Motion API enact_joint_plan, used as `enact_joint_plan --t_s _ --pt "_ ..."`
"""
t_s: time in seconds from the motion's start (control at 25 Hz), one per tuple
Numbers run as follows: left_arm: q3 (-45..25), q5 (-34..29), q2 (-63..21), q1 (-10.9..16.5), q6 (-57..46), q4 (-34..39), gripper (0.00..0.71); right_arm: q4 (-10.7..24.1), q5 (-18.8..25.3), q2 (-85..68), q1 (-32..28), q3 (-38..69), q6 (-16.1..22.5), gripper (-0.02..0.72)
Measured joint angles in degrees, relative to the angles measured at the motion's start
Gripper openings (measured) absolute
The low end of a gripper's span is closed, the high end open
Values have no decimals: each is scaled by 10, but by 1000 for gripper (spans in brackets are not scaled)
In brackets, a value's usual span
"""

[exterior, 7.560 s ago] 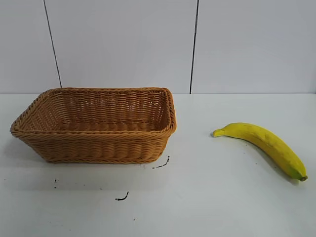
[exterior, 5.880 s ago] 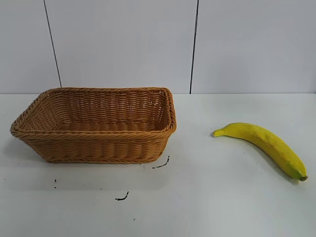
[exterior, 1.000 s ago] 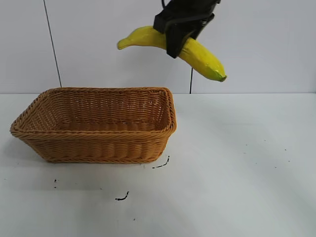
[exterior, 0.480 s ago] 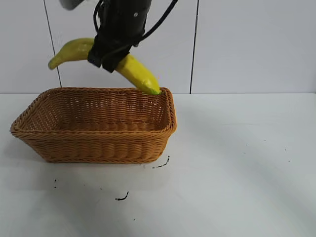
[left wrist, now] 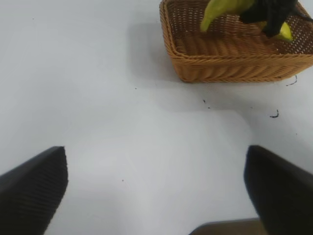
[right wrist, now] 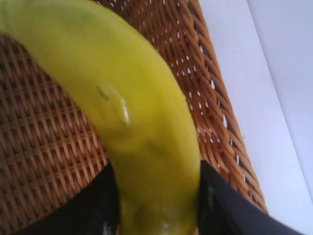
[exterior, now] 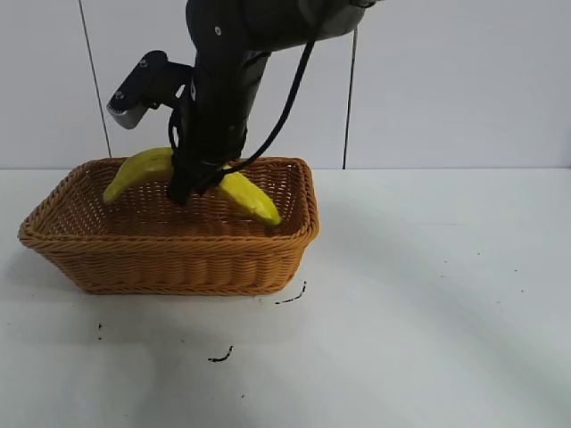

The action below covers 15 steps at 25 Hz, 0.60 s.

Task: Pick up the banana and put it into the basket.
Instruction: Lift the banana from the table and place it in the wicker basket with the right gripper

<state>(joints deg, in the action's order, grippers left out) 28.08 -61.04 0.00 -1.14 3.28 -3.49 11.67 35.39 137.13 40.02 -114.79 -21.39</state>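
Banana [exterior: 143,167] held clamped at mid-length by right hand [exterior: 198,181], lowered inside wicker basket [exterior: 169,260]; greenish tip pointed down toward basket's right end, stem end raised over left part. Whether banana touches basket floor cannot be told. Basket set on white tabletop [exterior: 428,303]. Left hand [left wrist: 156,196] kept high over tabletop, well apart from basket, fingers spread apart, nothing held.
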Motion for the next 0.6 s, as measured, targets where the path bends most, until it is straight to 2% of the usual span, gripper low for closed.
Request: enact_joint_plan --t_s 0.08,0.12,0.24,0.32,0.44,0.6 --pt "0 0 0 0 0 0 695 -3 0 1 0 0 0 321" --pt "0 0 0 0 0 0 695 -5 0 1 0 0 0 347" --pt "0 0 0 0 0 0 695 -4 -1 1 0 0 0 523" --pt "0 0 0 0 0 0 695 -4 -1 1 0 0 6 585" --pt "0 0 0 0 0 0 695 -4 0 -1 0 0 24 605" --pt "0 0 0 0 0 0 695 -6 36 -30 0 0 87 606"
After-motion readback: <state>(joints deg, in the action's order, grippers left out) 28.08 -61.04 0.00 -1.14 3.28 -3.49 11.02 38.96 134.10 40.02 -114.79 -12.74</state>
